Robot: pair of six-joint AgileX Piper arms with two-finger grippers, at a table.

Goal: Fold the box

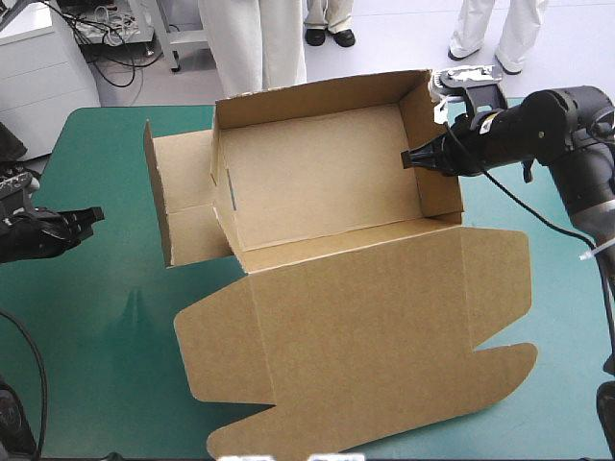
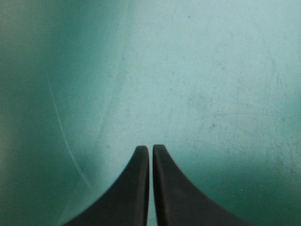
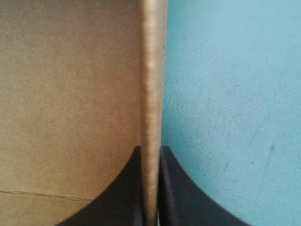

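Box (image 1: 317, 182), brown, sits mid-tabletop toward the far edge, half formed: far wall up, right wall (image 1: 440, 192) up, left-side flaps (image 1: 184, 192) splayed outward. Lid (image 1: 365, 327) lies flat on the teal-green cover (image 1: 96, 317), reaching toward the near edge, with tabs at both sides. Right jaws clamp the right wall's top edge. In the right wrist view the board edge runs between the 2 black fingers (image 3: 122, 193), with box interior on one side and cover on the other. Left jaws pressed together on nothing, low over bare cover near the tabletop's left edge, well apart from the box.
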